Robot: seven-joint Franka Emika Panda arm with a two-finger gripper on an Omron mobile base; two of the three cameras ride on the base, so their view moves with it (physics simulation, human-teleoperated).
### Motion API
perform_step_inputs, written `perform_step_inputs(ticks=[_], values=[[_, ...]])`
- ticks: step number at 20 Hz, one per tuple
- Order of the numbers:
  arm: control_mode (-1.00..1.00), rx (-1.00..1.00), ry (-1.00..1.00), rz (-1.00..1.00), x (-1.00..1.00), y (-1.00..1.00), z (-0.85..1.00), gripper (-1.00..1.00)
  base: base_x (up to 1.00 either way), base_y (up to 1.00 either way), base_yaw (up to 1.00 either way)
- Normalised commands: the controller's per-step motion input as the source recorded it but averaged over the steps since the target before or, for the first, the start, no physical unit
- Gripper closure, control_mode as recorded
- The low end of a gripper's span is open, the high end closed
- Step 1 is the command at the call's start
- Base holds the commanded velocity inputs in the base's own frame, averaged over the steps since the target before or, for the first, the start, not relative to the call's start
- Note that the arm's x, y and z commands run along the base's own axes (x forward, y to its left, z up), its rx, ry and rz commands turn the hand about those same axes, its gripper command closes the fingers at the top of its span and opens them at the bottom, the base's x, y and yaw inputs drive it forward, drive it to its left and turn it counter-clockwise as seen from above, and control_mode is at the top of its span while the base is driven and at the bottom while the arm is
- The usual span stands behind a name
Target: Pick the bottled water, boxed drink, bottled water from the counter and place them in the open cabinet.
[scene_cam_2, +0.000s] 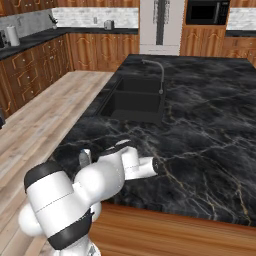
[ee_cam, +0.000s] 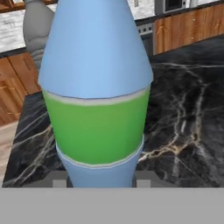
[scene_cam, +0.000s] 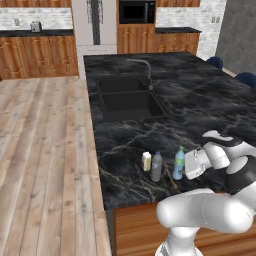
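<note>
The translucent blue bottled water (scene_cam: pixel 178 164) with a green label stands near the front edge of the black marble counter (scene_cam: pixel 200 100). My gripper (scene_cam: pixel 188 165) reaches it from the right. In the hand view this bottle (ee_cam: pixel 96 87) sits between my fingertips (ee_cam: pixel 59 178), which press against its sides. Just left of it stands the greyish bottled water (scene_cam: pixel 156 166), seen behind it in the hand view (ee_cam: pixel 38 30). The cream boxed drink (scene_cam: pixel 146 161) stands left of that. The open cabinet is out of view.
A black sink (scene_cam: pixel 130 102) with a curved faucet (scene_cam: pixel 142 65) is set in the counter behind the drinks. Blue chairs (scene_cam: pixel 247 77) stand at the far right edge. Wood floor (scene_cam: pixel 45 150) lies to the left.
</note>
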Motion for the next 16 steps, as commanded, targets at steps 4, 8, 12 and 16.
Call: perform_step_inputs(ticks=[4, 8, 12, 16], values=[[-1.0, 0.0, -0.01, 0.0, -0.18, -0.05, 0.16, 1.0, 0.0, 0.0, 0.0], [-1.0, 0.0, 0.0, 0.0, -0.4, -0.15, 0.54, 1.0, 0.0, 0.0, 0.0], [-1.0, -0.04, 0.02, -0.05, -0.34, -0.07, 0.51, 1.0, 0.0, 0.0, 0.0], [-1.0, -0.18, 0.25, -0.23, 0.0, 0.0, 0.57, 1.0, 0.0, 0.0, 0.0]])
